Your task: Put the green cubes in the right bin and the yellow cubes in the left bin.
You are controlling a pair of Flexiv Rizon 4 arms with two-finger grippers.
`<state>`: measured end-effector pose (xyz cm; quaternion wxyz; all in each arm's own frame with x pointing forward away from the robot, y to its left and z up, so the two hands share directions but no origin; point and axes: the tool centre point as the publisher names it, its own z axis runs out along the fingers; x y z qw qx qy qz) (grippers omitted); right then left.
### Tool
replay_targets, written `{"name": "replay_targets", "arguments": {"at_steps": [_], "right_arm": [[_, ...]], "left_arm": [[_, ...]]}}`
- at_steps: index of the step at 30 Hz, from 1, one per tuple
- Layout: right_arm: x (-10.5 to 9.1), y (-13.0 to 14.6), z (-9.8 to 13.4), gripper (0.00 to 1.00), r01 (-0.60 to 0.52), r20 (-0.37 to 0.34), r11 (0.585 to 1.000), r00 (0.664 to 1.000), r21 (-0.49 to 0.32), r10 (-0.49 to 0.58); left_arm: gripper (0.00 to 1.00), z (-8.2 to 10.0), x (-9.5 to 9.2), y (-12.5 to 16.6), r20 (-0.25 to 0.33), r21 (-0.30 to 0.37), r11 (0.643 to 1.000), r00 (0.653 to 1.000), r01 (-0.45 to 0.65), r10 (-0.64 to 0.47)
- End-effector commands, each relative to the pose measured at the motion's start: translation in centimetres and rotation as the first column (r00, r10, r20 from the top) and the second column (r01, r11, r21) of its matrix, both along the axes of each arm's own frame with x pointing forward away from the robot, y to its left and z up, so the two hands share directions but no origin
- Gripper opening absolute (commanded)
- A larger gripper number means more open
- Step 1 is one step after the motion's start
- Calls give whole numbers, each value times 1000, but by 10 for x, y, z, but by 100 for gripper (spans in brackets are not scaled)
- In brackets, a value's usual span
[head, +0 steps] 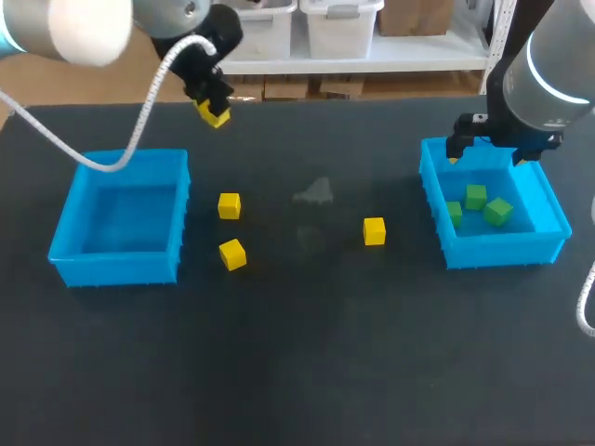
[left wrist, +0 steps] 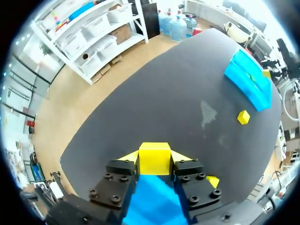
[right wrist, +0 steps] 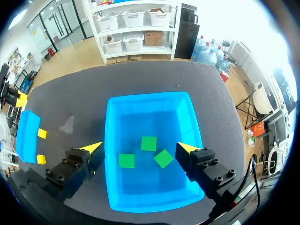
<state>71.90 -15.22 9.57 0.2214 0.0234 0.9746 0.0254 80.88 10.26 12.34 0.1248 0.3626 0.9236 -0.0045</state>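
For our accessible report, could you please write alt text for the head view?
The left gripper holds a yellow cube above the table, beyond the left bin. Three yellow cubes lie between the bins; the right gripper hangs open over three green cubes in the right bin.

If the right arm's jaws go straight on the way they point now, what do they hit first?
Most likely the green cube lying nearly centred between the open jaws, on the floor of the right bin. Two more green cubes lie beside it. Depth is hard to judge.
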Motion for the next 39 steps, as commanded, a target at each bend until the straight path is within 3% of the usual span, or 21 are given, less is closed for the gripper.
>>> {"name": "replay_targets", "arguments": {"at_steps": [1, 11, 20, 31, 39], "right_arm": [[-1, 0, -1, 100, 1, 4, 1000, 1000, -1, -1], [-1, 0, -1, 100, 1, 4, 1000, 1000, -1, -1], [-1, 0, -1, 100, 1, 4, 1000, 1000, -1, -1], [-1, 0, -1, 100, 1, 4, 1000, 1000, -1, -1], [-1, 0, -1, 100, 1, 4, 1000, 1000, -1, -1]], "left_arm": [[0, 4, -26, 26, 55, -50, 999, 998, -20, 23], [0, 1, -57, 73, 49, -58, 989, 989, -136, 139], [0, -12, -71, 112, 23, -60, 969, 970, -239, 241], [0, -34, -95, 127, -26, -68, 949, 951, -308, 307], [0, -42, -99, 134, -43, -67, 940, 942, -335, 333]]}}
